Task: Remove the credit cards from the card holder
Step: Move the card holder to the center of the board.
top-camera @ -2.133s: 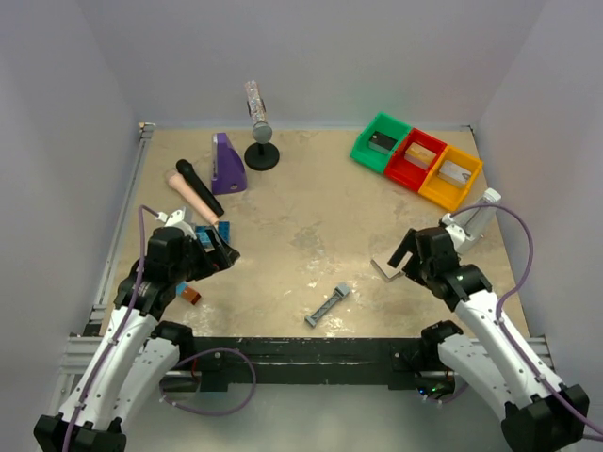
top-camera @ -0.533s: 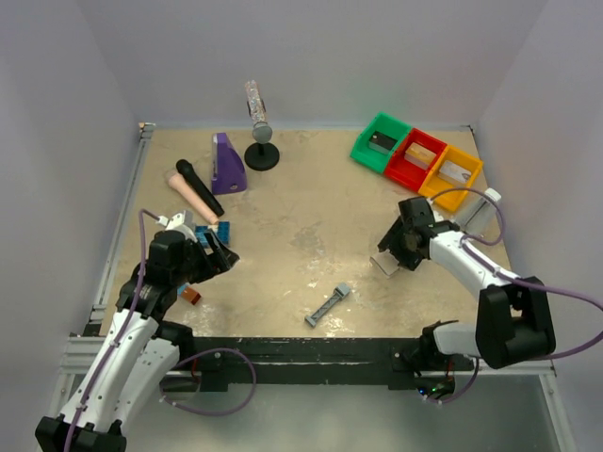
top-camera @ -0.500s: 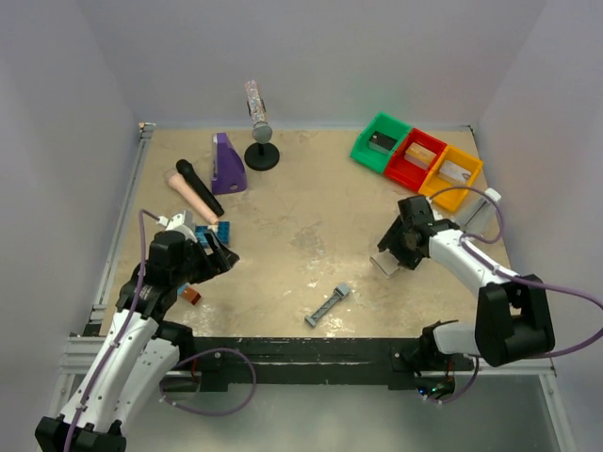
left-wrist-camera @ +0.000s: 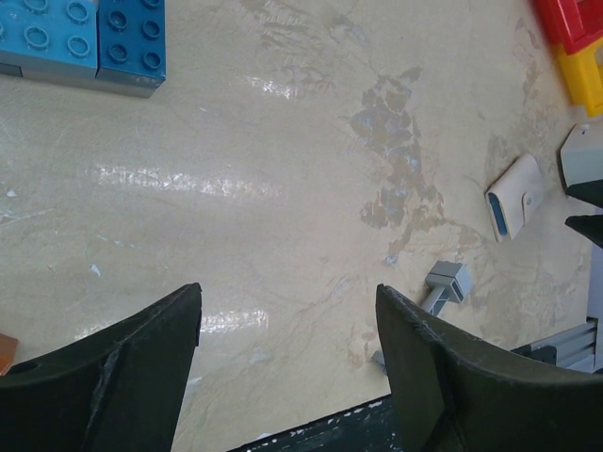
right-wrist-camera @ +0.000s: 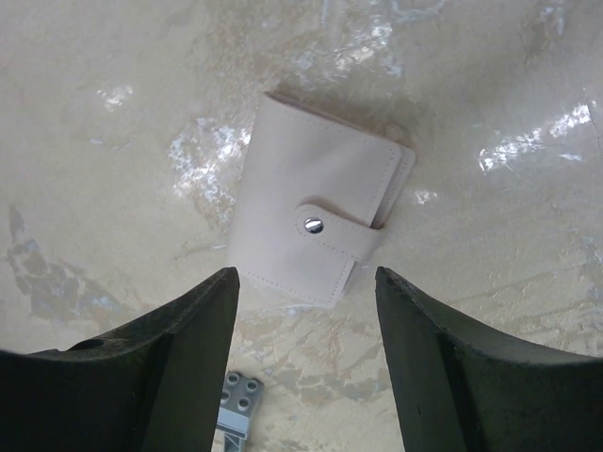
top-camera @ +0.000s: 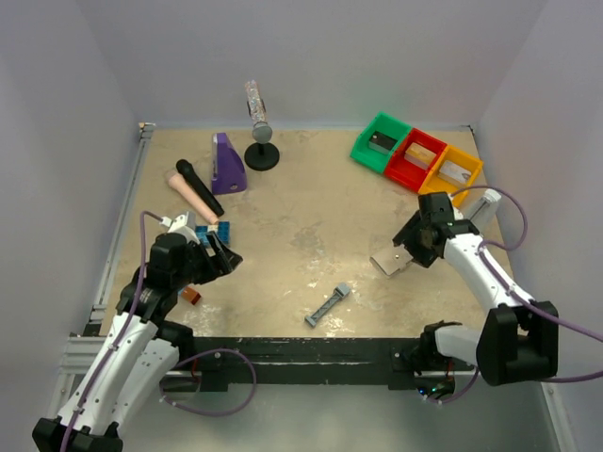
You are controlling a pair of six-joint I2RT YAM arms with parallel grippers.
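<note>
Shows, from above, a tan table point(top-camera: 301, 207) with two robot arms mounted at its near edge. Places the card holder point(top-camera: 389, 263) flat on the table, right of centre and closer to the near edge than the far one. Shows, from the right wrist, the card holder point(right-wrist-camera: 320, 221) closed, pale outer cover up, with a strap folded over one edge and fastened by a small metal snap point(right-wrist-camera: 313, 225). Puts the right gripper point(top-camera: 419, 245) above the holder, jaws partly open and gripping nothing. Frames the holder between its two dark fingers point(right-wrist-camera: 179, 348) in the wrist view. Shows neither fingertip touching the cover.

Sets the left gripper point(top-camera: 224, 252) well apart on the left side, jaws spread wide, with only bare table between them. Shows blue studded blocks point(left-wrist-camera: 80, 38) just beyond it, toward the far side. Has a narrow grey bar-shaped tool point(top-camera: 328, 304) lying between the two grippers, near the near edge. Lines up a green bin point(top-camera: 381, 141), a red bin point(top-camera: 415, 158) and a yellow bin point(top-camera: 450, 176) at the far right. Groups a purple object point(top-camera: 226, 165) and a black stand point(top-camera: 262, 155) at the far left.
</note>
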